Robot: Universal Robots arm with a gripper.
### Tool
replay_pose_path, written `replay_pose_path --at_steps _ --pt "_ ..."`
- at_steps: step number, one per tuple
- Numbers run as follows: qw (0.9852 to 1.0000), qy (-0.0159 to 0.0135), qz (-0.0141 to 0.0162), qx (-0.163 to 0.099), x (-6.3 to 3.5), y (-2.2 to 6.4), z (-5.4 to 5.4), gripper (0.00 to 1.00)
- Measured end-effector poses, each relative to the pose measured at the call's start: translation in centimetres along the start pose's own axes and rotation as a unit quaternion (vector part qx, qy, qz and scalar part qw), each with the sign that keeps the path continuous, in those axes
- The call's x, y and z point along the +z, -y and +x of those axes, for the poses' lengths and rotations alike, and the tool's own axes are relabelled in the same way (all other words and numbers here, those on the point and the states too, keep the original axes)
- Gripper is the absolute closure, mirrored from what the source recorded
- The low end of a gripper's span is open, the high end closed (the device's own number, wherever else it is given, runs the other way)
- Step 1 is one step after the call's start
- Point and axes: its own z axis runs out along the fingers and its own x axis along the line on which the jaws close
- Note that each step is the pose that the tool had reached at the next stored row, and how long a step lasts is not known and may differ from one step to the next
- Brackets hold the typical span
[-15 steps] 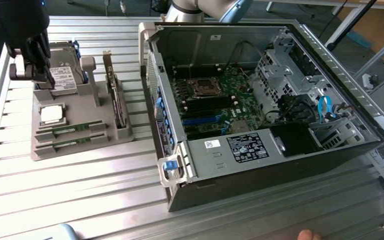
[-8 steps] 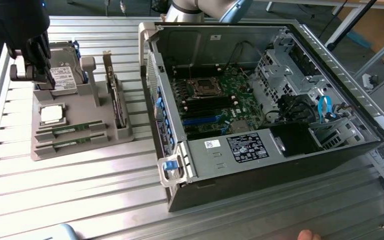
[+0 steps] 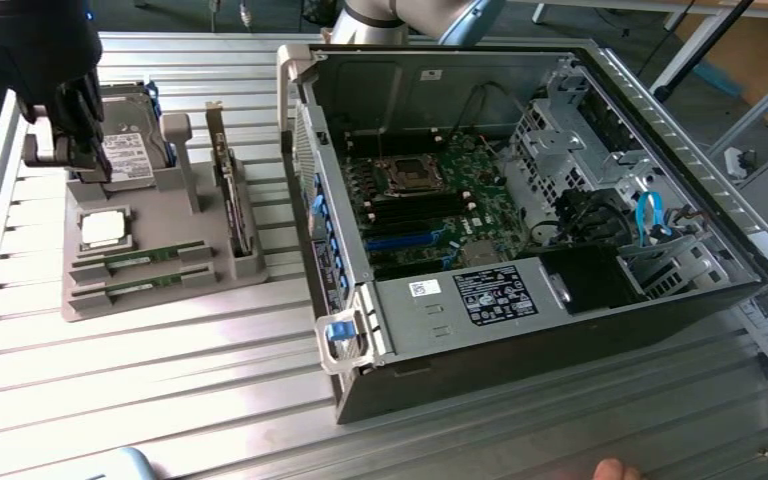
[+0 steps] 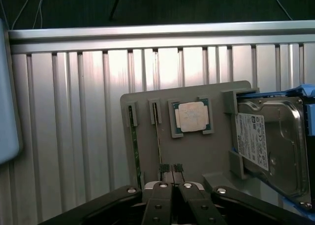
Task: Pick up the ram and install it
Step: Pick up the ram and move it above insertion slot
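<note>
Exterior view: my pincer (image 3: 88,160) hangs at the far end of the exterior view's left, clenched on nothing, above the hard drive (image 3: 131,150) that stands at the far end of a grey tray (image 3: 171,225). The tray rests on the ribbed metal surface (image 3: 157,380). On it, nearer than the drive, lies the square processor (image 3: 101,228). Nearer again, the far ram stick (image 3: 137,257) and the near ram stick (image 3: 135,287) lie seated in parallel slots, well apart from my pincer. An expansion card (image 3: 231,200) stands on edge along the tray's right side. To the exterior view's right lies the opened computer case (image 3: 491,295), its motherboard (image 3: 438,190) exposed. Wrist view: my pincer (image 4: 172,168) has its fingertips (image 4: 165,168) pressed together with nothing between them, poised over the tray (image 4: 206,156). The far ram stick (image 4: 158,136) appears edge-on in its slot just beside the processor (image 4: 192,116). The near ram stick (image 4: 134,146) sits in the next slot outward. The hard drive (image 4: 268,146) stands on the processor's other side, and the surface (image 4: 74,112) extends beyond the tray.
</note>
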Motion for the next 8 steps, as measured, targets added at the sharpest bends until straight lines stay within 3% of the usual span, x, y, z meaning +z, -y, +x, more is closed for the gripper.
replay_pose_path --at_steps 8 --pt "1.0 -0.0001 -0.0002 0.0 0.48 0.01 0.01 0.89"
